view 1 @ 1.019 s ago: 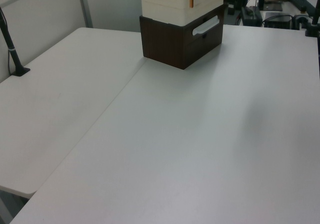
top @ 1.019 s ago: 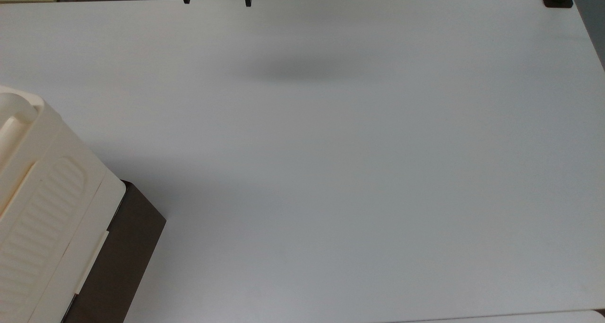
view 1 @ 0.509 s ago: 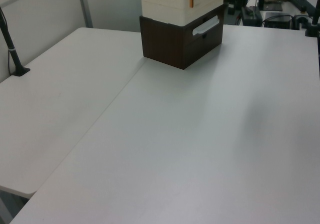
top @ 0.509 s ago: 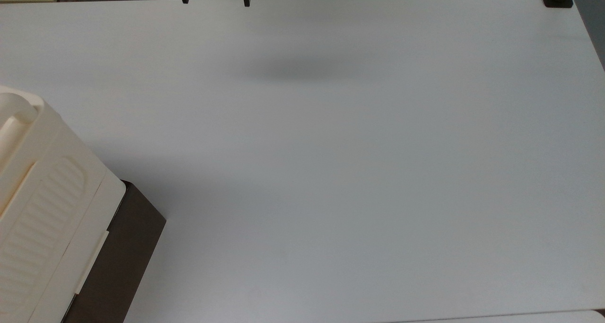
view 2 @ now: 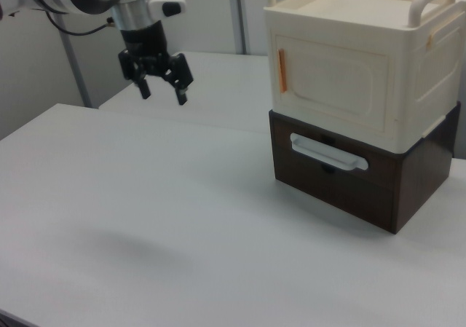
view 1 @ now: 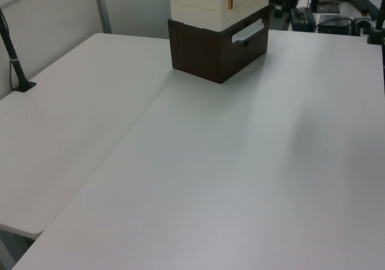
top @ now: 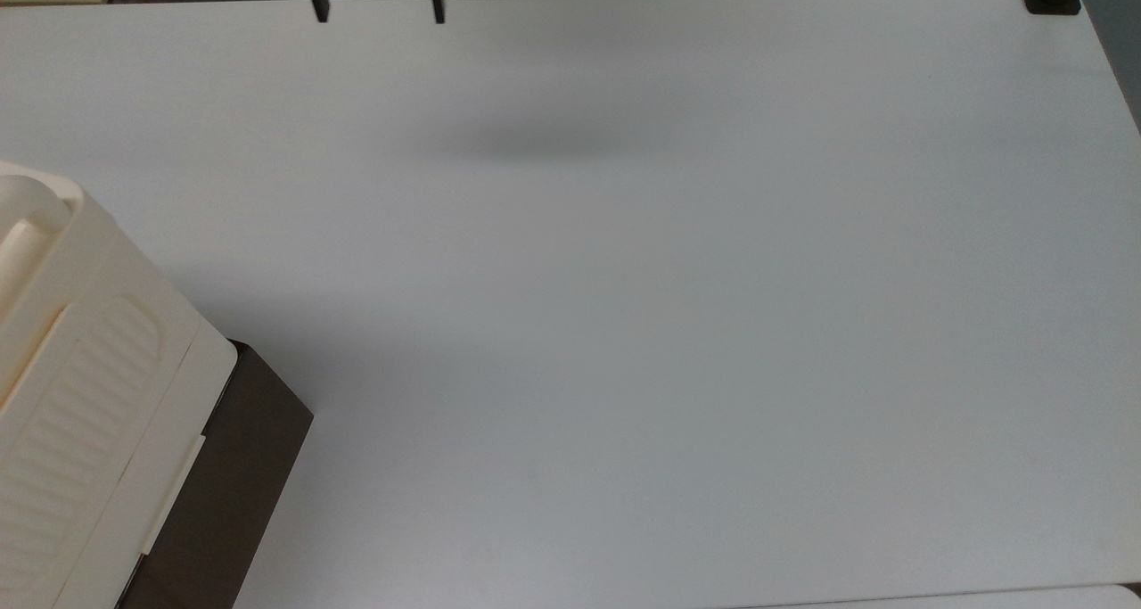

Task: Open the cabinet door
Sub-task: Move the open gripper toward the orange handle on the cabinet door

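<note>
Right view shows the gripper point(view 2: 162, 90) hanging in the air at about ten o'clock of the frame, its two dark fingers spread wide and pointing down, with nothing between them. It is well above the white table point(view 2: 145, 218) and well apart from the cabinet point(view 2: 364, 72), which stands at about two o'clock. In the top view the gripper point(top: 378, 10) appears as two fingertips at eleven o'clock on the far edge, while the cabinet point(top: 80, 368) fills the eight o'clock corner.

The cabinet door point(view 2: 331, 83) is the cream panel on the upper unit's front, with a recessed rounded inner face and an orange-brown tab point(view 2: 280, 72) along its nine o'clock edge. It looks flush with the body, so I judge it closed. Below sits the dark brown drawer point(view 2: 342, 178) with its pale strip handle point(view 2: 328, 152), which is not the target.

The step in hand appears to be the approach, with no contact made. The next move calls for crossing the open table towards three o'clock in the right view, coming level with the upper panel, and catching the tabbed edge, not the strip handle below.
</note>
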You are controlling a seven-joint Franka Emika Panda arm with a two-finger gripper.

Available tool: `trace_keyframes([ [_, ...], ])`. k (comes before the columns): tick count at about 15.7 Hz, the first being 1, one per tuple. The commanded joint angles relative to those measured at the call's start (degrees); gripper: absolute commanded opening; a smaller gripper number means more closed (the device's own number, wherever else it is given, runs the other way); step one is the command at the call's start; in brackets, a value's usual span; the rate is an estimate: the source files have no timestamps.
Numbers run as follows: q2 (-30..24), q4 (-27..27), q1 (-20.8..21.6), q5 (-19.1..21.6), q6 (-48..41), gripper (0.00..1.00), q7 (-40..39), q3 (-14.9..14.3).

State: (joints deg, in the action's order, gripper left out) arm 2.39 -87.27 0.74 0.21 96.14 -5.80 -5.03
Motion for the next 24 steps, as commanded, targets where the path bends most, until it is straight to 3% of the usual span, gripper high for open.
trace_keyframes([
  [1,-0.7,-0.7,-2.9,-1.1,5.4,1.0,-1.4,0.9],
  [3,-0.8,-1.1,-3.6,-1.1,7.3,1.0,-1.0,0.8],
  [8,-0.2,-1.2,-4.9,-0.2,15.1,0.63,-0.3,0.5],
  [9,-0.2,-1.3,-5.0,-0.1,16.6,0.6,0.4,0.4],
  [19,5.2,-0.5,-7.4,-0.2,33.7,0.59,5.7,0.1],
  [24,8.1,2.3,-8.4,-0.3,36.4,0.59,6.8,0.0],
])
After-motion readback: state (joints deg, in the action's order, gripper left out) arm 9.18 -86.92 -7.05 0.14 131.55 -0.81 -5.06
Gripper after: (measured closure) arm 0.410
